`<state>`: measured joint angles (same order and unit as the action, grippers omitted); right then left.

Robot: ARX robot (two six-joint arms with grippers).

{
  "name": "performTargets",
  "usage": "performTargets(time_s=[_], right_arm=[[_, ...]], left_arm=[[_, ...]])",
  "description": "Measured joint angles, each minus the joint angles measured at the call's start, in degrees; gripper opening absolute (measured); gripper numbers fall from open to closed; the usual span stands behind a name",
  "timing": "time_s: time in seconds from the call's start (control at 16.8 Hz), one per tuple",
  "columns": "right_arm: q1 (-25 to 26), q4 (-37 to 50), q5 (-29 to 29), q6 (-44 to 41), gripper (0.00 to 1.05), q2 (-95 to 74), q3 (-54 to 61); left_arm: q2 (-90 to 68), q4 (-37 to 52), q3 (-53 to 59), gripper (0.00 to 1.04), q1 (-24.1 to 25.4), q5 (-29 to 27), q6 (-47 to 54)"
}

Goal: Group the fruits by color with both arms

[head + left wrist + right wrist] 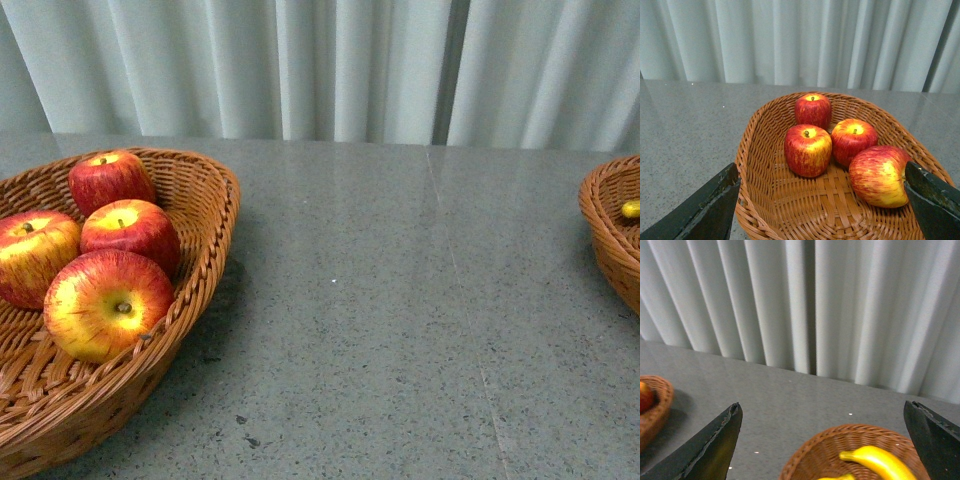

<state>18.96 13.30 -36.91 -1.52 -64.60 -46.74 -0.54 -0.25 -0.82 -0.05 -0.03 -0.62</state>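
Several red apples streaked yellow (108, 300) lie in a brown wicker basket (205, 215) at the left of the front view. The left wrist view shows the same apples (808, 149) in that basket (765, 200). My left gripper (825, 202) is open above the basket's near end, one finger (935, 200) beside the nearest apple (879, 176). My right gripper (825, 445) is open above a second wicker basket (815, 455) holding yellow bananas (879, 461). That basket (605, 225) shows at the front view's right edge with a yellow banana tip (631, 209). Neither arm shows in the front view.
The grey speckled table (380, 320) stretches between the two baskets. Pale pleated curtains (330, 65) hang behind the table's far edge. The apple basket (655, 407) also shows at the edge of the right wrist view.
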Motion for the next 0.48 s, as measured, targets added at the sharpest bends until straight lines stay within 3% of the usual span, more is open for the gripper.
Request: performTargets(time_s=[0.12, 0.24, 0.36, 0.42, 0.48], right_arm=[[-2.2, 0.0, 1.0, 6.2, 0.97, 10.5, 6.7], [-8.9, -7.3, 20.3, 3.5, 0.73, 24.3, 14.5], [-15.8, -13.4, 33.5, 2.6, 0.50, 38.0, 23.2], [-19.2, -17.3, 35.5, 2.2, 0.37, 46.3, 28.0], [-19.3, -17.3, 36.5, 1.9, 0.24, 53.2, 32.8]], left_arm=[[0.0, 0.0, 0.0, 0.98, 0.0, 0.0, 0.0], [0.0, 0.0, 0.0, 0.98, 0.0, 0.0, 0.0], [0.0, 0.0, 0.0, 0.98, 0.0, 0.0, 0.0], [0.0, 0.0, 0.0, 0.98, 0.0, 0.0, 0.0], [0.0, 0.0, 0.0, 0.98, 0.0, 0.0, 0.0]])
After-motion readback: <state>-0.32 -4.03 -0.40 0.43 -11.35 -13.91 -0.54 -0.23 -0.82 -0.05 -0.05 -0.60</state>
